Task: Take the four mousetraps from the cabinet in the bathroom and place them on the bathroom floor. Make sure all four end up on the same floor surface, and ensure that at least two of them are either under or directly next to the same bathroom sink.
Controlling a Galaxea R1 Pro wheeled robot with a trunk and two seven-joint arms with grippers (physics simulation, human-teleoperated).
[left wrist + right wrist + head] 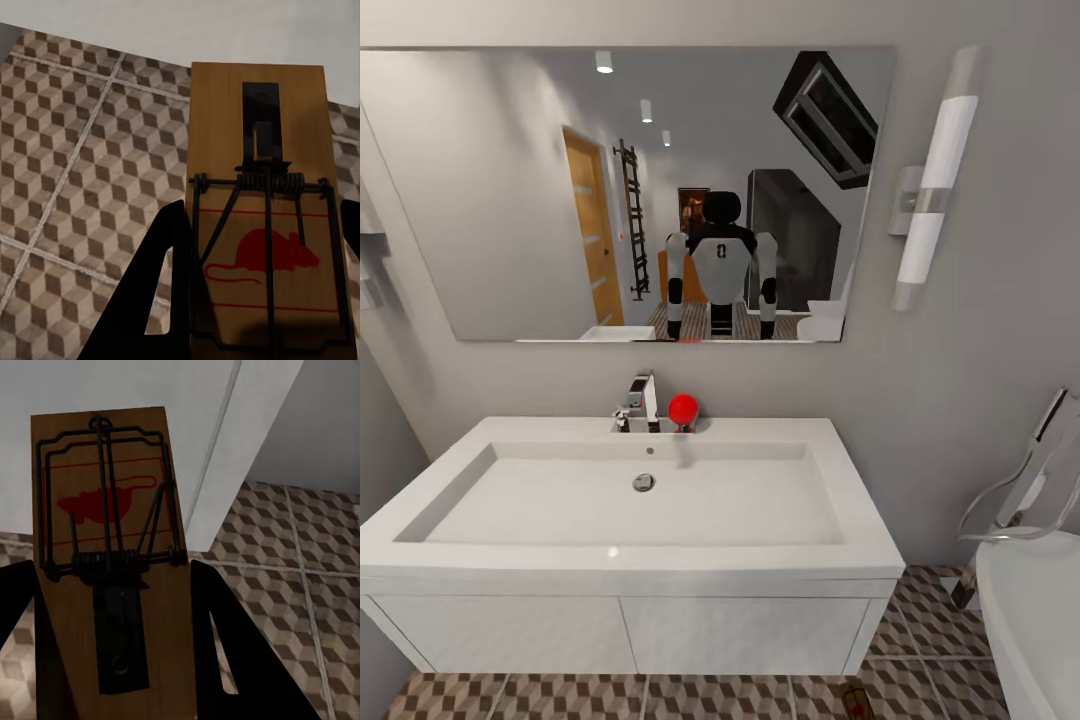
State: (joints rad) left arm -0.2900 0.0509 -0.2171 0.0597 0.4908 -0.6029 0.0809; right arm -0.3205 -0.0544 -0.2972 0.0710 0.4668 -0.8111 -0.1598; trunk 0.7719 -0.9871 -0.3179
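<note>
While I face the white sink vanity (630,630), each gripper is clamped on a mousetrap.

Left gripper (259,300) grips a mousetrap (262,217) over the cube-tile bathroom floor (75,187), vanity edge far; right gripper (112,645) grips another mousetrap (105,547) beside the vanity's corner. Head view: open tile runs right of the vanity towards the toilet (1030,620), the right gripper's trap (857,703) at the near edge.

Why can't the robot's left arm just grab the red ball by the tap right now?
Probably it can't: the left gripper is shut on a mousetrap down over the bathroom floor, while the red ball sits on the sink.
</note>
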